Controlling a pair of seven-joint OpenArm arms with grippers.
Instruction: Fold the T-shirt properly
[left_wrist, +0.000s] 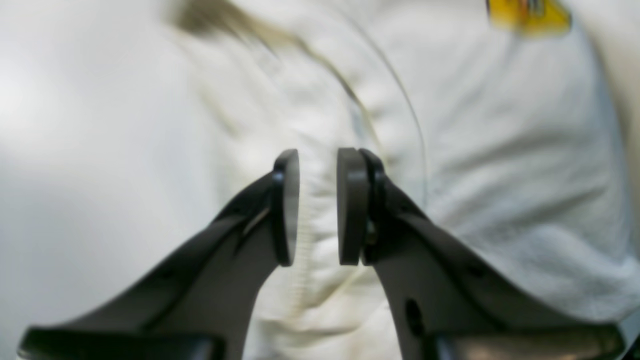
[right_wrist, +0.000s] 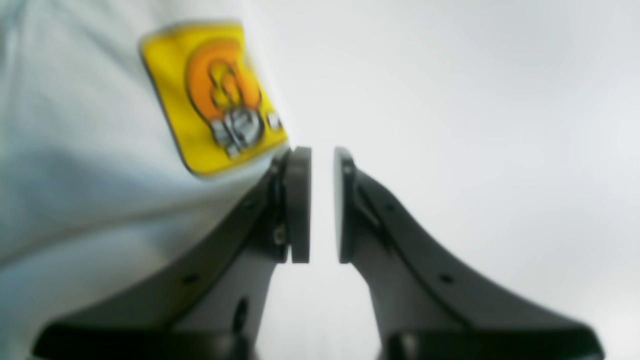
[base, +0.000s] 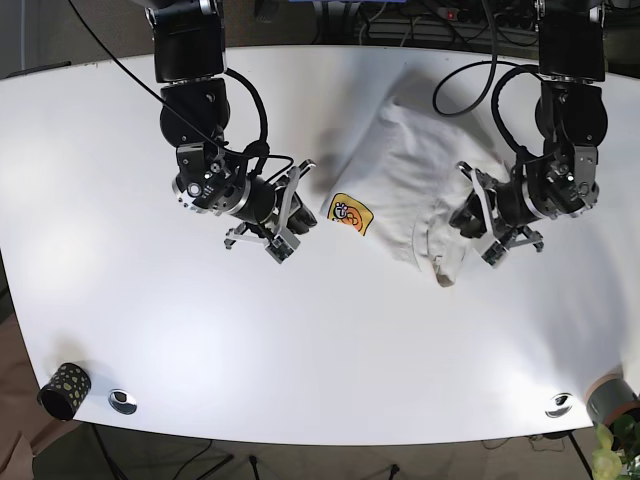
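- Where the white table (base: 150, 330) lies bare at its near edge, 1 dark spotted cup (base: 63, 389) stands at the corner.
- Right gripper (right_wrist: 322, 205): jaws narrowly parted, holding nothing, beside the yellow logo patch (right_wrist: 212, 95).
- Left gripper (left_wrist: 317, 207): jaws narrowly apart, white fabric between them.
- White T-shirt (base: 420, 190): bunched, mid-table toward the far edge.

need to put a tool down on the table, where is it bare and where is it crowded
The table is bare across the whole near strip, between the small dark cup at the near corner and the opposite near corner. The far corner beyond the right gripper is also bare. It is crowded mid-table, where the T-shirt lies between the right gripper and left gripper.
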